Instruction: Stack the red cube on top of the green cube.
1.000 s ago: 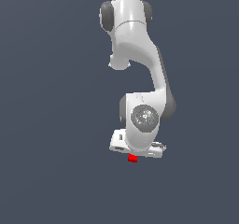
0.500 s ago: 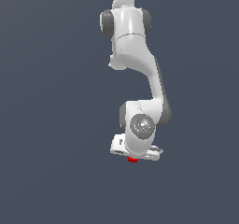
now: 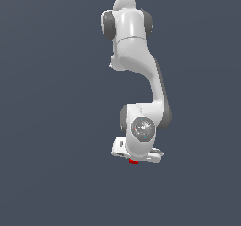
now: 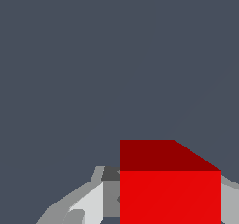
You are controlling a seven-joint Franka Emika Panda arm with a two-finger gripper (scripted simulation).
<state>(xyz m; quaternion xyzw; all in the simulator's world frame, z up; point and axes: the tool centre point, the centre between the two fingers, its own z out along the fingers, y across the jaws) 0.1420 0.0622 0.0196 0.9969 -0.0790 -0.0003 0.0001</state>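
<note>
No readable markings. The gripper [image 3: 134, 159] fingers [image 4: 88, 204] flank the red cube [image 4: 170, 197]; grasp contact cannot be confirmed. Surrounding floor [image 4: 93, 69] is uniform grey.

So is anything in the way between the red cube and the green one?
Can't tell. The red cube sits between the gripper fingers, but the green cube shows in neither view, so the path to it can't be judged. Nothing else is visible near the red cube, only plain grey background.
</note>
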